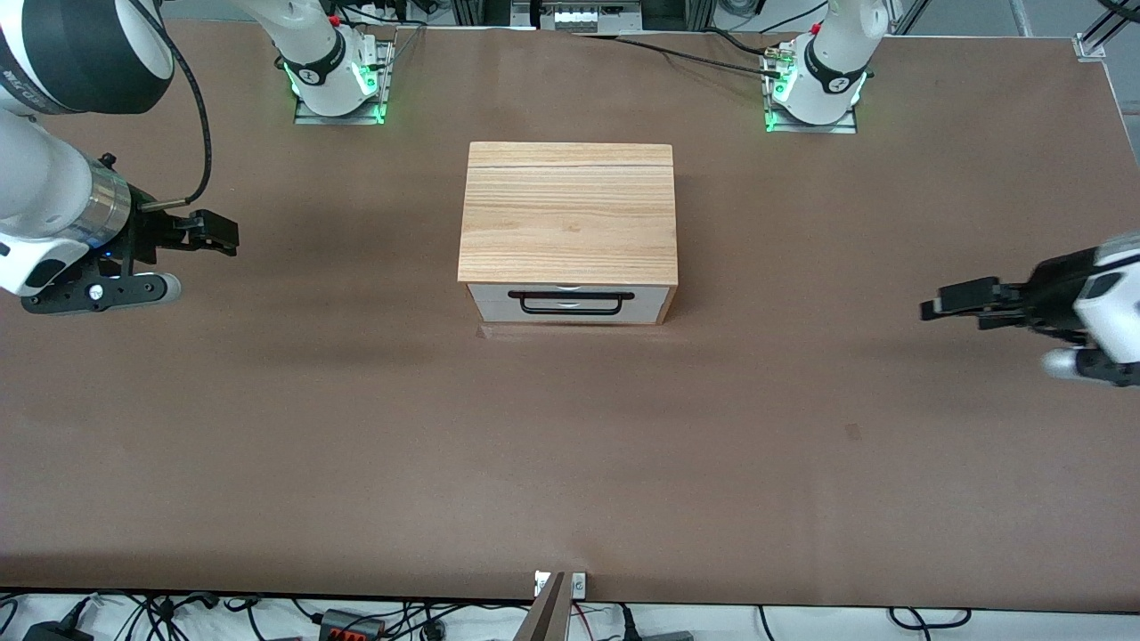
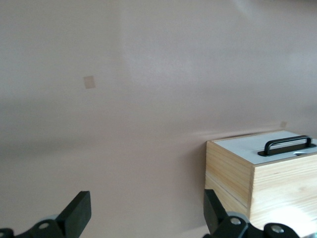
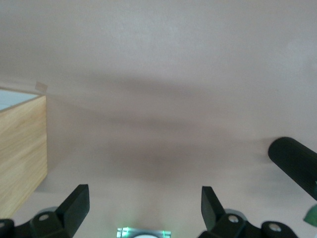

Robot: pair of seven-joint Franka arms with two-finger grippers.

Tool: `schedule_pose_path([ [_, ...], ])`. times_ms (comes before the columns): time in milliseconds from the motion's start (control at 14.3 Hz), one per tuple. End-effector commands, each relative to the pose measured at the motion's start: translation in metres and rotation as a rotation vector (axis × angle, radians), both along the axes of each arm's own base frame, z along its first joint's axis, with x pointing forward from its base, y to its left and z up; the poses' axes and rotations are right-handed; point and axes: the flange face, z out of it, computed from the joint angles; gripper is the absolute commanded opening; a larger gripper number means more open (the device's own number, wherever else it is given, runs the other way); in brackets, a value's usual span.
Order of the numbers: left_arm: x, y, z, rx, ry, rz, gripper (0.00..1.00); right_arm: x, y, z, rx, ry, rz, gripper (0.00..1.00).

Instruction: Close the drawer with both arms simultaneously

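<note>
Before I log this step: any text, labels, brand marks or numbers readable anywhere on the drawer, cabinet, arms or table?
None can be read.
Right arm: white lettering on the black joint band at the frame edge, cut off and too blurred to read.
Arm bases: small round marks on the black bands, too small to read.
Drawer, cabinet, table: no text.
Left gripper and right gripper, both open over bare table: no markings.

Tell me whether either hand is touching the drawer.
Apart. The front view shows bare table between the drawer and both the left hand and the right hand, each hanging open.
</note>
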Motion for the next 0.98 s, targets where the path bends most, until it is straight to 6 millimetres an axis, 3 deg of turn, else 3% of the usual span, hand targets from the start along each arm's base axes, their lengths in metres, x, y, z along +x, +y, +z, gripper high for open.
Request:
schedule_pose_path([
  [0,-0.025,0.0,0.023,0.011,0.034,-0.011,1.0,-0.045,-0.034,-0.004,0.045,-0.083,-0.026,1.0],
  [140,-0.038,-0.012,0.021,0.13,0.102,-0.063,1.0,-0.058,-0.056,-0.005,0.043,-0.118,-0.063,1.0],
  [350,-0.068,-0.024,0.021,0.168,0.165,-0.025,1.0,-0.055,-0.107,0.005,0.055,-0.137,-0.157,1.0],
  [490,-0.087,-0.039,0.02,0.214,0.146,-0.043,1.0,-0.056,-0.107,0.012,0.088,-0.136,-0.17,1.0],
  [699,-0.132,-0.074,0.021,0.328,0.096,-0.017,1.0,-0.064,-0.103,0.012,0.095,-0.079,-0.173,1.0],
  [909,-0.151,-0.097,0.018,0.354,0.075,-0.007,1.0,-0.064,-0.103,0.028,0.093,-0.086,-0.176,1.0],
])
